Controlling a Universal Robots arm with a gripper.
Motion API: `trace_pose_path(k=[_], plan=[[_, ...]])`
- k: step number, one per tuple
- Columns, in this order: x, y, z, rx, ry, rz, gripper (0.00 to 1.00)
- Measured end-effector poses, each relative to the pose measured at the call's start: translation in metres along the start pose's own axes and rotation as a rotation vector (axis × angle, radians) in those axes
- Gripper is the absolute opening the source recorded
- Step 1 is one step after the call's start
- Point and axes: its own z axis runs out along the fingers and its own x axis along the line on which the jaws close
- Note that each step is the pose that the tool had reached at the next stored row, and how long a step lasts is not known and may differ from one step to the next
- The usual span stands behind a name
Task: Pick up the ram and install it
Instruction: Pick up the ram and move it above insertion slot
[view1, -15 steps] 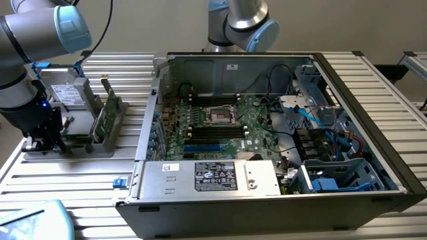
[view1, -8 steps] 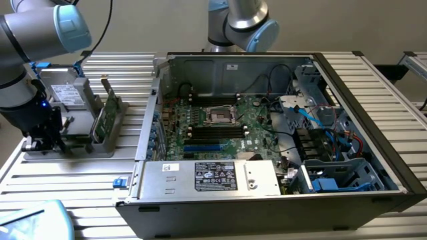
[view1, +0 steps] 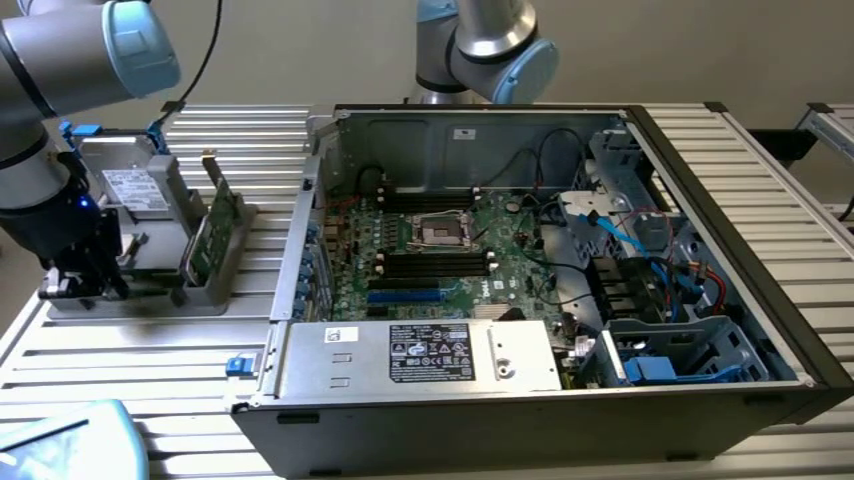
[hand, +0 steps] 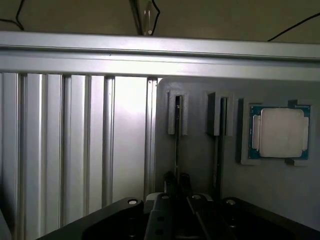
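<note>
Over at 9 o'clock of the PC case in the exterior view, the gripper hangs over the grey tray, jaws narrow, pinching the ram that stands on edge right between them.

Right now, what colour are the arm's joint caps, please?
The joint caps are light blue; exterior view shows best.
</note>
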Motion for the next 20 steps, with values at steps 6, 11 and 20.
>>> trace_pose_path(k=[6, 11, 20], plan=[[0.0, 0.0002, -0.0065, 0.0001, -0.0002, 0.0, 0.14], [0.0, 0.0005, -0.0134, -0.0004, 0.0, 0.0, 0.14], [-0.001, 0.0011, -0.0299, -0.0037, 0.0, 0.0, 0.14]])
